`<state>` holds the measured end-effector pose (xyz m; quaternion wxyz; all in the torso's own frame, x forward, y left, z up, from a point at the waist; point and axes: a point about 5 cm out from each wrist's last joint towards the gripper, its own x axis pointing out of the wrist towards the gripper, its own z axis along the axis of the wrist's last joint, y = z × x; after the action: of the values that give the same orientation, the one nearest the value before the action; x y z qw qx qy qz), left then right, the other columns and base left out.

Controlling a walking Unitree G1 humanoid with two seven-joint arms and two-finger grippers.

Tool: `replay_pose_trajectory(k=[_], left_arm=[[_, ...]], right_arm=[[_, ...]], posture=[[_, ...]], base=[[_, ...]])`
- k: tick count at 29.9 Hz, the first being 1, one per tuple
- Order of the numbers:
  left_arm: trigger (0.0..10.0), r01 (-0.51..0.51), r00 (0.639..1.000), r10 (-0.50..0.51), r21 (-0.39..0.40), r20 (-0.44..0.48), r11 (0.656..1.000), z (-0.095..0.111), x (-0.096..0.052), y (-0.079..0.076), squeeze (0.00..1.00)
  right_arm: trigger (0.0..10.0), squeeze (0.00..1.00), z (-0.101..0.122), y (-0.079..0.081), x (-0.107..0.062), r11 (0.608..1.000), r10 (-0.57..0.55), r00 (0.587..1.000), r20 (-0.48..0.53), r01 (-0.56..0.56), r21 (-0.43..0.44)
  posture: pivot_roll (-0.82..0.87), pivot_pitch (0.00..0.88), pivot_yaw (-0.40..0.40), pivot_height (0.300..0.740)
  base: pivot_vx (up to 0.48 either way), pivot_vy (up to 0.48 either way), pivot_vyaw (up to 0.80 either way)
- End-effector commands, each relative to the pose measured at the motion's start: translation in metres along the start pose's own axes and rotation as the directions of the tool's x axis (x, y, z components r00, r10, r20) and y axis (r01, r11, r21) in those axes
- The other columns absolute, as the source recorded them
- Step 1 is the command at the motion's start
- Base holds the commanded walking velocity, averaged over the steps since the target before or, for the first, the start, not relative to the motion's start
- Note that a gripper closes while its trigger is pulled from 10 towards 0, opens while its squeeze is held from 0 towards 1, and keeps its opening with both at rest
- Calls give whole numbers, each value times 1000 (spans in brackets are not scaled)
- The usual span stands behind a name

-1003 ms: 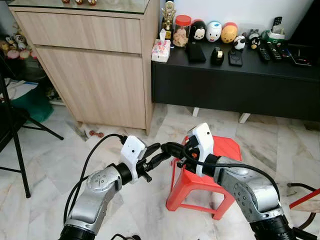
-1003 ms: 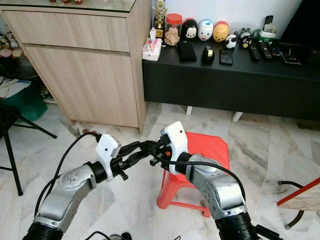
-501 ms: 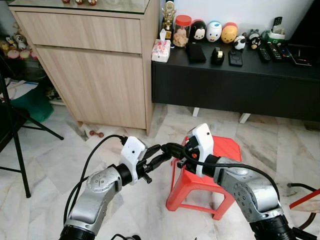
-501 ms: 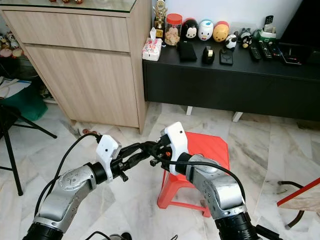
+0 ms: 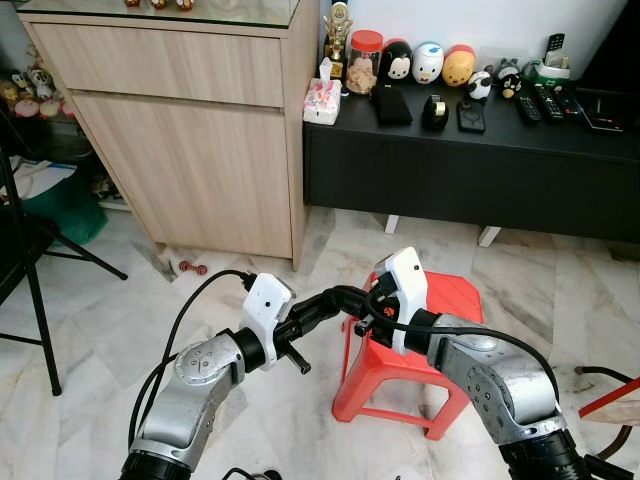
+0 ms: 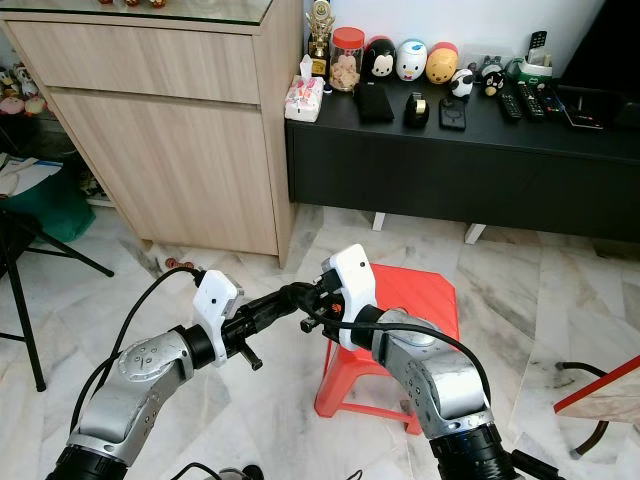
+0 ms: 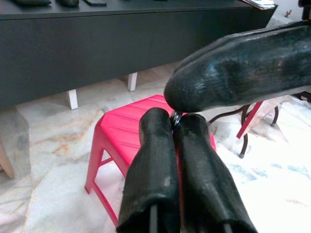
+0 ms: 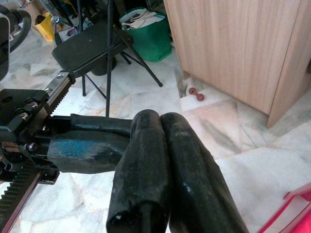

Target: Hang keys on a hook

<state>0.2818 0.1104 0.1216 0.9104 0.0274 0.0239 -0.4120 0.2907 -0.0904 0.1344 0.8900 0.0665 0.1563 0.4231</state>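
Observation:
My two grippers meet tip to tip at chest height, above the marble floor just left of a red plastic stool (image 5: 445, 298). The left gripper (image 5: 338, 296) is shut; in the left wrist view a thin dark key ring (image 7: 175, 117) peeks out between its fingertips (image 7: 155, 124). The ring reaches up to the tip of the right gripper (image 5: 330, 295), which crosses over it and is also shut. In the right wrist view its fingers (image 8: 146, 126) press together, with the left gripper's fingers (image 8: 92, 141) lying across behind them. The keys themselves are hidden.
A light wooden cabinet (image 5: 190, 150) stands ahead on the left. A low black console (image 5: 470, 170) with figurines and remotes runs along the wall to the right. A black folding stand (image 5: 30, 260) is at far left; a small brown object (image 5: 190, 267) lies by the cabinet.
The left gripper's fingers, spread apart earlier, have shut at the right gripper's tip. Both arms have stayed in nearly the same place.

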Motion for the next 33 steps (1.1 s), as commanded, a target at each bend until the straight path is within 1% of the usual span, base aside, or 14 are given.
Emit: replay_pose_trajectory(k=[1,6,14,15,22,25,30,31,32,33], left_arm=[[0,14,1000,-14,-8,27,1000,5,-1,-3,0],[0,22,999,-22,-12,26,1000,5,0,-5,0],[0,21,1000,-21,-18,-8,1000,-2,-3,-5,0],[0,23,1000,-23,-20,-13,1000,-3,-4,-5,0],[0,29,999,-29,-16,-31,999,-5,-5,-5,0],[0,37,997,-37,-10,-60,999,-10,-7,-6,0],[0,35,997,-36,-11,-65,999,-11,-8,-6,0],[0,34,997,-35,-11,-66,999,-12,-8,-6,0],[0,30,997,-30,-11,-71,1000,-13,-9,-6,0],[0,30,997,-30,-11,-71,1000,-13,-9,-6,0]], right_arm=[[10000,0,-1,-2,0,1000,-8,1000,-14,8,-6],[10000,0,-2,-2,0,1000,-10,1000,-14,10,-6],[10000,0,-3,-5,0,1000,-30,999,-16,30,2],[10000,1000,-3,-6,0,999,-36,999,-15,36,5],[10000,1000,-2,-10,-1,998,-57,998,-13,57,-3],[10000,1000,0,-17,-2,995,-102,995,-5,102,1],[10000,1000,1,-21,-3,992,-128,992,4,128,7],[10000,1000,2,-22,-3,990,-143,990,12,143,10],[10000,1000,5,-27,-4,983,-183,983,32,183,22],[10000,1000,5,-27,-4,983,-183,983,32,183,22]], posture=[[147,160,-58,740],[148,160,-59,740],[147,161,-58,740],[147,162,-58,740],[147,162,-58,740],[146,163,-58,740],[148,163,-58,740],[148,163,-58,740],[148,164,-58,740],[148,164,-58,740]], base=[[0,0,0],[0,0,0],[0,0,0],[0,0,0],[0,0,0],[0,0,0],[0,0,0],[0,0,0],[0,0,0],[0,0,0]])
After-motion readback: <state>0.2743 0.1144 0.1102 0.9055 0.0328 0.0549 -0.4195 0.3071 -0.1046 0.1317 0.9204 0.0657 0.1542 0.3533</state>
